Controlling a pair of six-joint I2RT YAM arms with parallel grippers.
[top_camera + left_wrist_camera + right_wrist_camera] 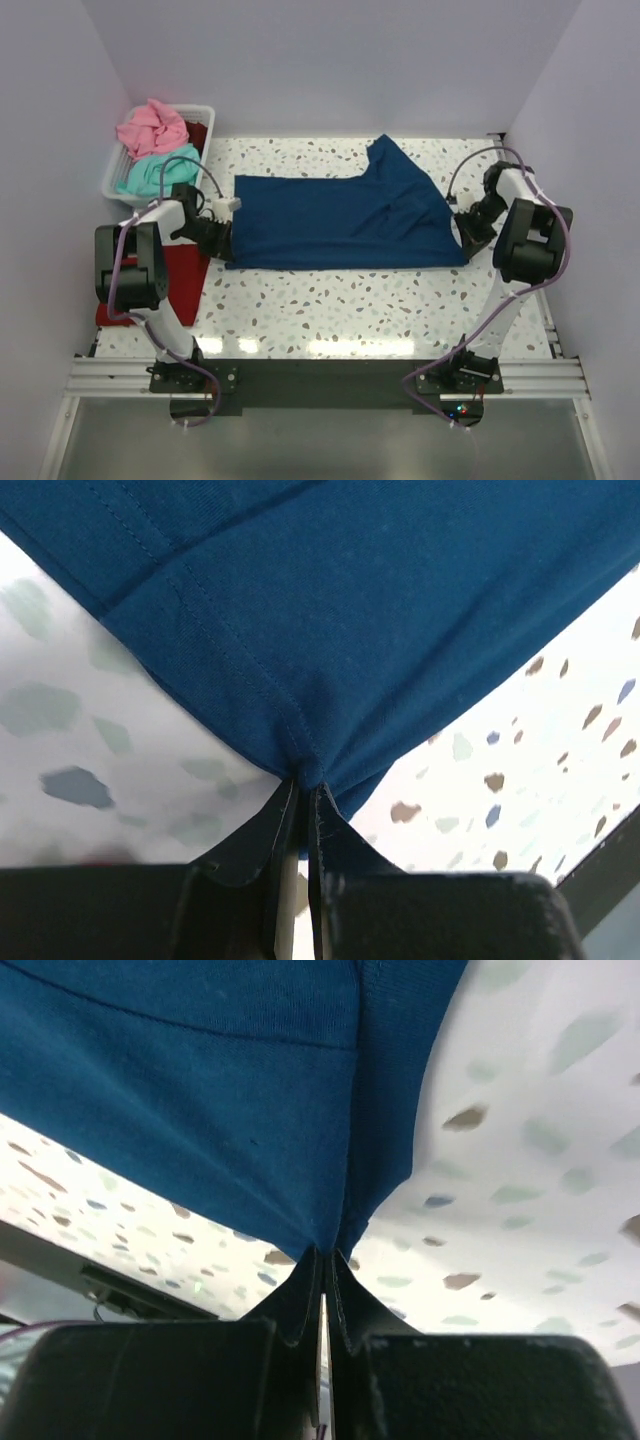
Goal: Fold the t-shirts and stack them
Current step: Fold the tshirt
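While I watched the wrist feeds, the left fingers (pixel 250 845) were pressed together on a hemmed corner of the navy t-shirt (pixel 340 222), and the cloth puckered into a small point where the tips met. The right fingers (pixel 290 1310) were likewise closed tight on another corner of the same shirt, with a seam running down into the pinch. From above, I saw the left pinch at the shirt's near-left corner and the right one at its near-right corner, so the near edge ran straight between the two arms. The shirt lay spread wide across the middle of the speckled surface (pixel 330 300), with one part jutting toward the back wall on the right side. A dark red t-shirt (pixel 185 285) lay at the left edge of the surface, partly under the left arm. Behind it, at the back-left corner, a white basket (pixel 112 185) held a pink t-shirt (pixel 150 127) heaped on a teal t-shirt (pixel 150 172).
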